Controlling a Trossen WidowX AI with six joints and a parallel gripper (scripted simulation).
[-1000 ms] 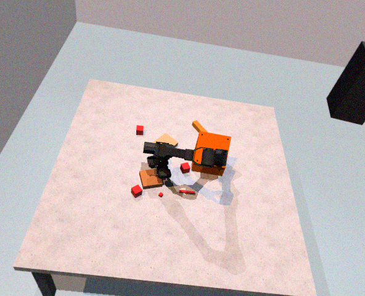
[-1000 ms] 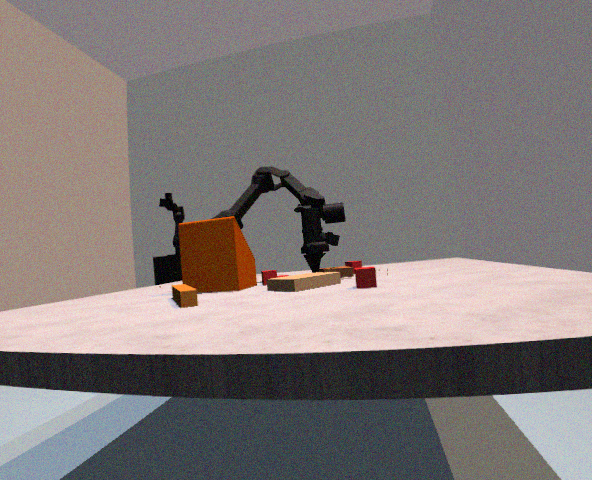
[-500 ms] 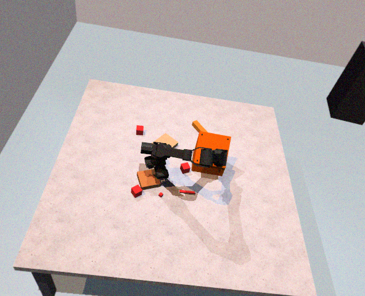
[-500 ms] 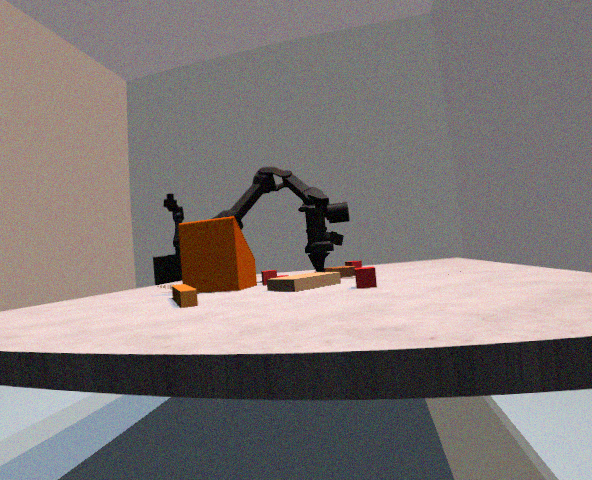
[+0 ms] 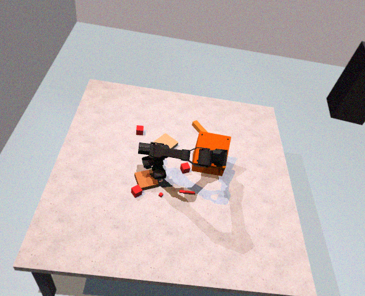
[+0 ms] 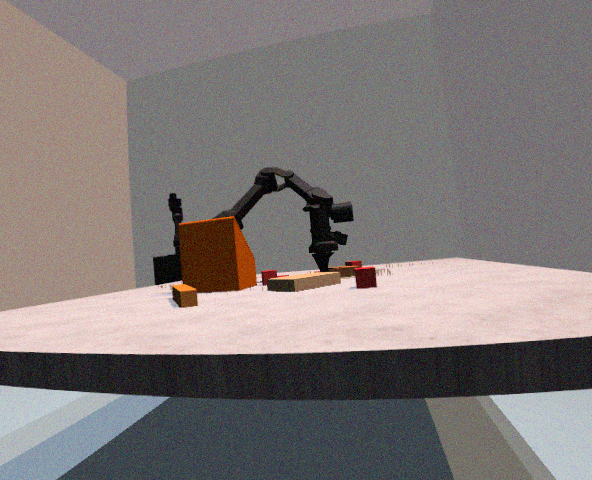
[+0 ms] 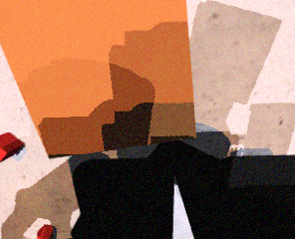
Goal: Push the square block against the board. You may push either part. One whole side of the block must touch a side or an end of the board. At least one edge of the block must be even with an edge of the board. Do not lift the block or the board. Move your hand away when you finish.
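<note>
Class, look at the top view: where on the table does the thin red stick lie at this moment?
The thin red stick lies flat near the table's middle, in the arm's shadow, below the red cube that sits beside the big orange box.

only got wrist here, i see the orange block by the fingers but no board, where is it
observer: In the top view the board lies beyond the block, partly hidden under the arm.
operator: how's the gripper sitting
observer: From the exterior view the gripper is shut and points straight down, its tip low by the table behind the board.
operator: anything big nearby
observer: A tall orange box stands beside the board.
</note>
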